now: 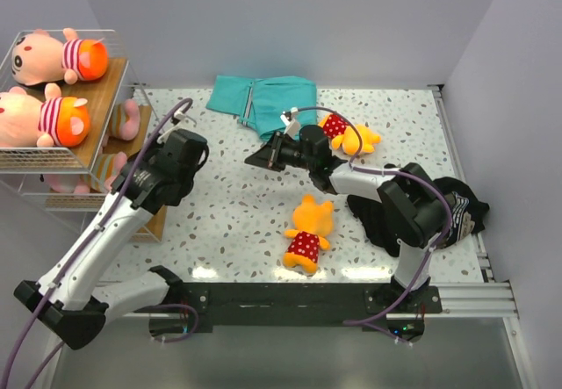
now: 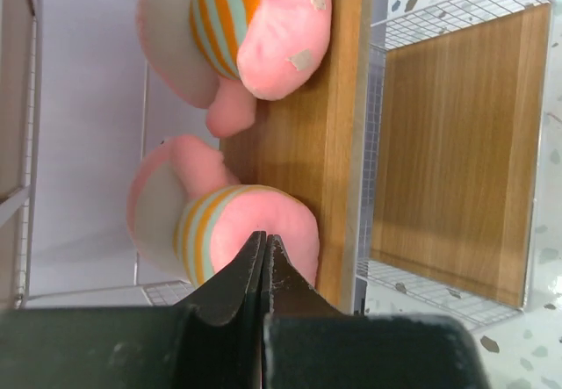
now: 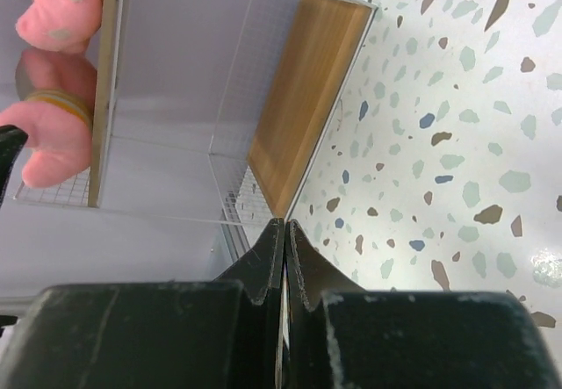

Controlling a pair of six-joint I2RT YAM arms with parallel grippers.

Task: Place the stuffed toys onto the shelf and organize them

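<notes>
The left gripper [image 2: 265, 250] has its jaws pressed together with nothing between them. Its tips sit right at a pink plush doll in an orange-and-teal striped shirt [image 2: 230, 231] (whether they touch it cannot be told). That doll lies on a middle board of the tiered rack of light wood boards and white wire mesh [image 2: 338, 134]. A second pink plush doll in the same stripes [image 2: 250, 25] lies further along that board, a little apart from the first.

The right gripper [image 3: 283, 231] is closed as well and holds nothing. It hangs over the middle of the white speckled table [image 1: 219, 213], its tips pointing toward the rack. Behind its wrist, toward the far edge, lies an orange plush doll in a red dotted dress [image 1: 349, 134], partly hidden by the arm and near the crumpled teal cloth [image 1: 263, 99]. A second orange plush doll in a red dotted dress [image 1: 307, 233] lies closer to the near edge, well apart from the first.

The rack stands at the table's far left corner. On its top board two large pink plush dolls in red-and-white striped shirts [image 1: 48, 55] lie side by side. A black garment with white lettering [image 1: 464, 209] sits at the right edge, partly under the right arm.
</notes>
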